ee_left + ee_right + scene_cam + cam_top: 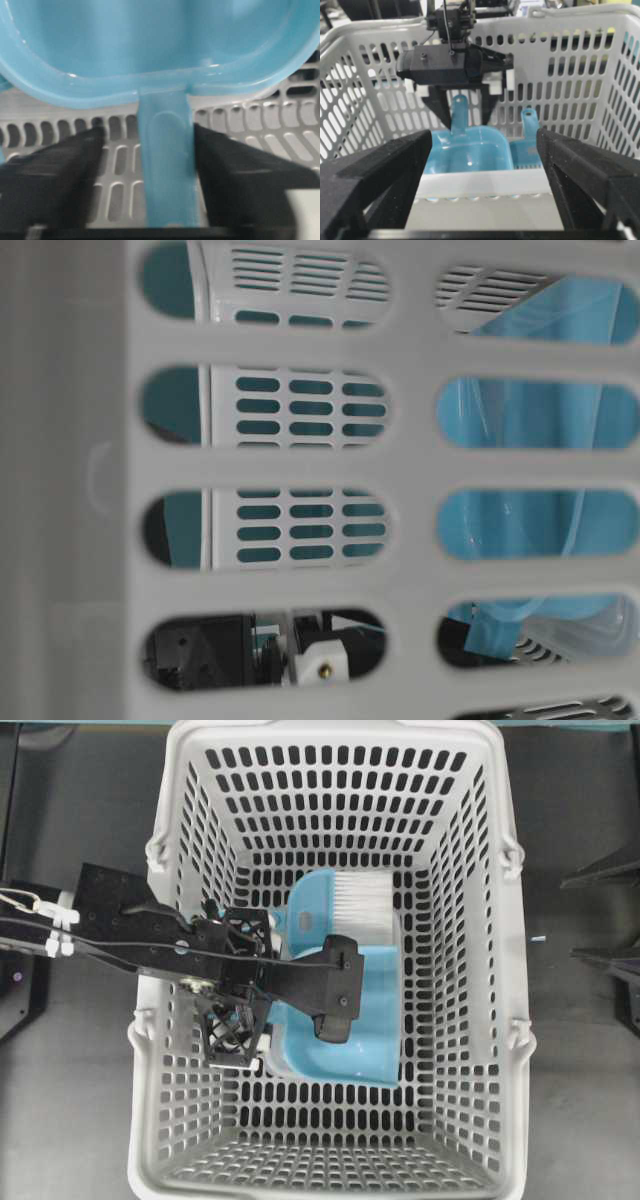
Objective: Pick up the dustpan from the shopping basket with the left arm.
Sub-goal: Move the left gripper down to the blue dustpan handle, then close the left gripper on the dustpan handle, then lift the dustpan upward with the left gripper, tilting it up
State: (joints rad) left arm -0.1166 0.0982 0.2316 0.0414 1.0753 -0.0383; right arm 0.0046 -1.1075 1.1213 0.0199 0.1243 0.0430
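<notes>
The left gripper reaches down inside the shopping basket, its fingers spread either side of the dustpan handle — close, not clamped. The dustpan lies on a clear plastic container in the basket, beside a hand brush. The right gripper hangs spread — nothing between its fingers.

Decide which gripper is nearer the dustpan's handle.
Left. The left gripper straddles the dustpan handle inside the shopping basket; the right gripper sits back, across the basket.
</notes>
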